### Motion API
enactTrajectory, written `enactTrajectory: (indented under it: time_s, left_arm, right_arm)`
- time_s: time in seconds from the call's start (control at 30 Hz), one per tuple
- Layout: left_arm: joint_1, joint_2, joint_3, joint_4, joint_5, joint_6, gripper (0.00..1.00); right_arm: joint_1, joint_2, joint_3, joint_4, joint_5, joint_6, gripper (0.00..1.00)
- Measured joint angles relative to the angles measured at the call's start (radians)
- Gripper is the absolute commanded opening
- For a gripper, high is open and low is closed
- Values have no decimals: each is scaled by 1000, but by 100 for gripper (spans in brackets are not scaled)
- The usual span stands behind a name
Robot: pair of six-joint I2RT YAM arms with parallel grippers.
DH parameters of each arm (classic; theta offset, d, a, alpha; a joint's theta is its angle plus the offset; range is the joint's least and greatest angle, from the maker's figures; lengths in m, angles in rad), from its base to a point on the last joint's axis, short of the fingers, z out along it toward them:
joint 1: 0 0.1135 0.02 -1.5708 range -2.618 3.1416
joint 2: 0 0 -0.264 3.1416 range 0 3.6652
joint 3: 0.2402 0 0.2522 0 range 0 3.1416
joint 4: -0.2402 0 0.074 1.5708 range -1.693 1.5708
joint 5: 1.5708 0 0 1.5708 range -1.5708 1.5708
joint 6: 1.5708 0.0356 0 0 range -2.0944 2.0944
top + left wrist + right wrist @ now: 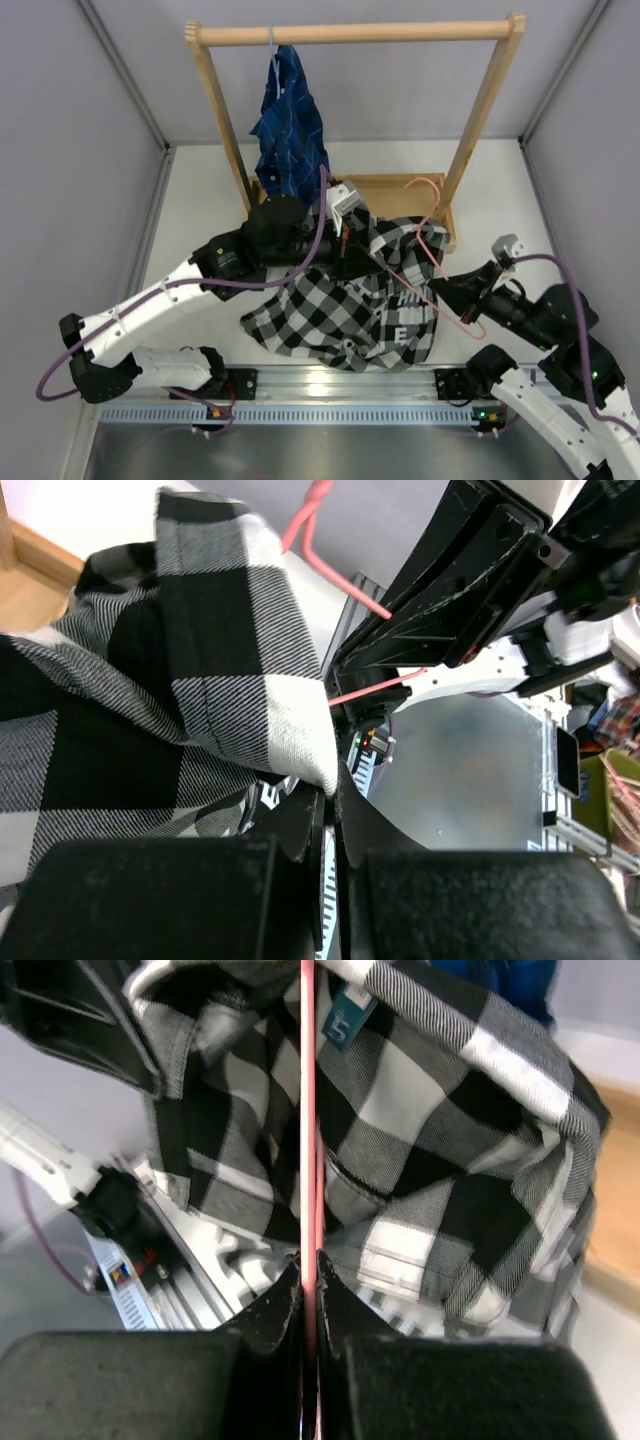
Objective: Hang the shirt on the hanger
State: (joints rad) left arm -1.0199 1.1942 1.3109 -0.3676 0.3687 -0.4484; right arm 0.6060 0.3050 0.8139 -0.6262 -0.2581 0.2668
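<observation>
The black-and-white checked shirt (340, 305) hangs bunched over the middle of the table, its white lettering low on the right. My left gripper (352, 238) is shut on the shirt's upper edge; in the left wrist view the jaws (334, 792) pinch a white fold of the shirt (200, 680). The pink wire hanger (425, 215) runs through the shirt, hook up near the rack. My right gripper (440, 288) is shut on the hanger wire; in the right wrist view the wire (309, 1110) runs straight up from the closed jaws (309, 1260) into the shirt (420, 1140).
A wooden clothes rack (355, 33) stands at the back, its base (400, 185) behind the shirt. A dark blue plaid shirt (290, 125) hangs from its rail on the left. Grey walls close both sides. A metal rail (300, 410) runs along the near edge.
</observation>
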Motion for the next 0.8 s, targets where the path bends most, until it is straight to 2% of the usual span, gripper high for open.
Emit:
enactTrajectory:
  time_s: [0.13,0.27,0.43,0.8]
  left_arm:
    - [-67,31,142,-85,-54,60,0]
    - [-144,93,229,-152,-152,106,0]
    - [-204,156,232,-227,-241,121,0]
    - [-242,174,314,-312,-501,156,0]
  right_arm:
    - [0,-142,-133,228,-71,60,0]
    - [0,-165,-261,334,-135,107,0]
    - [0,-216,-337,349,-167,149,0]
    - [0,-293,-289,341,-122,135,0]
